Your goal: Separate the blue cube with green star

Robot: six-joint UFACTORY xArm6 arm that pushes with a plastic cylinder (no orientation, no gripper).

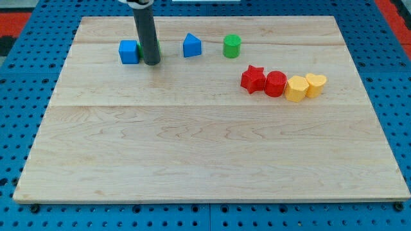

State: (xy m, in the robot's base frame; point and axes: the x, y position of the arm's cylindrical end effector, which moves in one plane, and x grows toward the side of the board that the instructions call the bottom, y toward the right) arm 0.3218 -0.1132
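The blue cube sits near the view's top left on the wooden board. The green star is almost wholly hidden behind my rod; only green slivers show at the rod's left and right edges. My rod comes down from the view's top, and my tip rests on the board just right of the blue cube, in front of the green star.
A blue pentagon-like block and a green cylinder stand to the right of the rod. Further right lie a red star, a red cylinder, a yellow pentagon-like block and a yellow heart in a touching row.
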